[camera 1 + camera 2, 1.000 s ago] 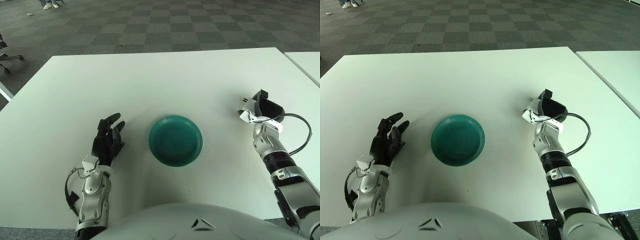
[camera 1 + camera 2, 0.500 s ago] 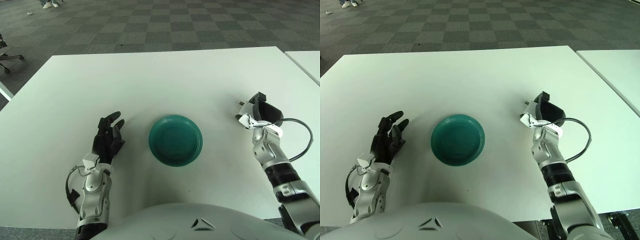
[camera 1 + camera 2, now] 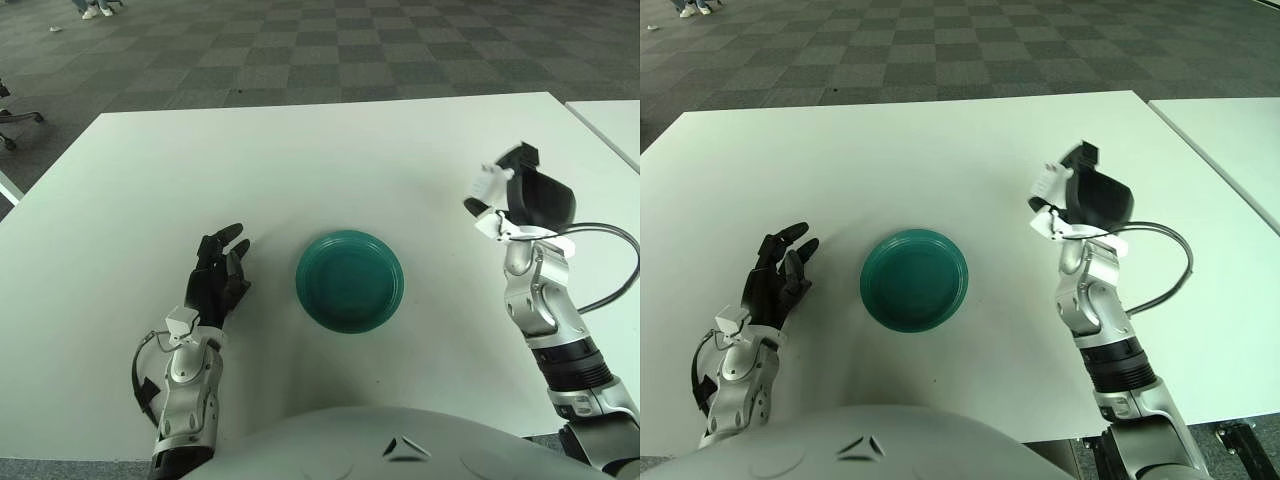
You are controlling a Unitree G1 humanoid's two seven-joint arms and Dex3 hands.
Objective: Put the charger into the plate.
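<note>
A teal plate (image 3: 350, 280) sits on the white table (image 3: 300, 160), near its front middle. My right hand (image 3: 520, 200) is raised above the table to the right of the plate and is shut on a white charger (image 3: 487, 186), whose white body sticks out on the hand's left side. It shows the same way in the right eye view (image 3: 1048, 190). My left hand (image 3: 215, 275) rests on the table left of the plate, fingers spread and empty.
A second white table (image 3: 610, 120) stands at the far right, across a narrow gap. A black cable (image 3: 610, 265) loops out from my right wrist. Checkered carpet lies beyond the table's far edge.
My right hand has risen from the table surface with the charger in it and moved slightly toward the plate. The left hand and the plate have not moved.
</note>
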